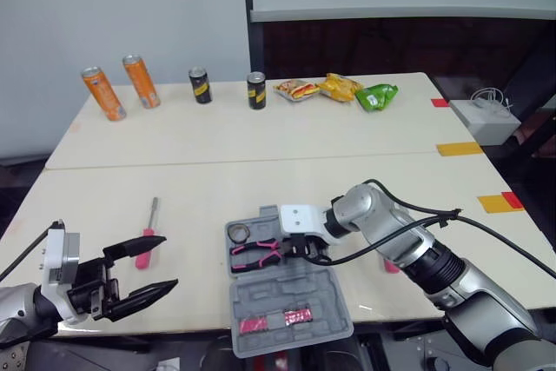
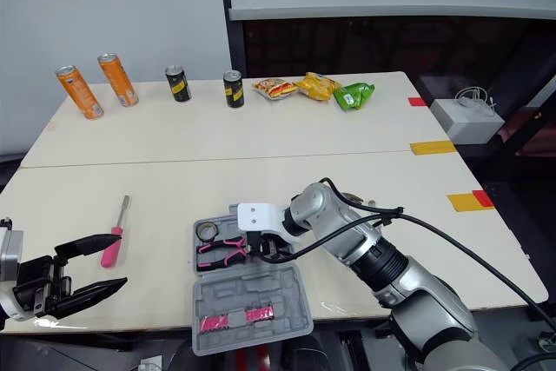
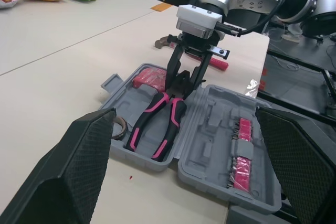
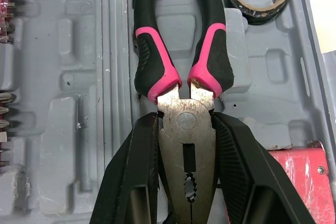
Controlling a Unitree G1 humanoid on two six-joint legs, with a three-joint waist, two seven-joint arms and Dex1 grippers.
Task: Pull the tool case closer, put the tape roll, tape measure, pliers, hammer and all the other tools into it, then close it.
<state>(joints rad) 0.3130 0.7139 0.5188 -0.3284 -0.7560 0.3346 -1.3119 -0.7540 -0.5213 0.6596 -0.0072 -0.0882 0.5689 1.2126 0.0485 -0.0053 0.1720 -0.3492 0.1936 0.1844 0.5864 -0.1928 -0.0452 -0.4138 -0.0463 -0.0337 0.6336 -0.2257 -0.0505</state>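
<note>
Your right pincer is closed on the metal head of the pliers, one black finger on each side. The pink-and-black handles point away from it, over the tray half of the tool case.

The tool case lies open and flat on the table, near the front edge. In the tray half:
- The tape roll sits in a corner pocket, just beyond one plier handle.
- The red tape measure sits close beside a finger of the right pincer.

The lid half, nearer you, carries pink strips of bits.

Outside the case:
- The hammer lies on the table on the right side of the case — the right arm partly hides it.
- The pink-handled screwdriver lies on the table to the left of the case, well apart from it.

Your left pincer is spread wide and holds nothing. It hovers at the front left of the table, near the screwdriver.

Drink cans and snack packets stand along the far side of the table.
</note>
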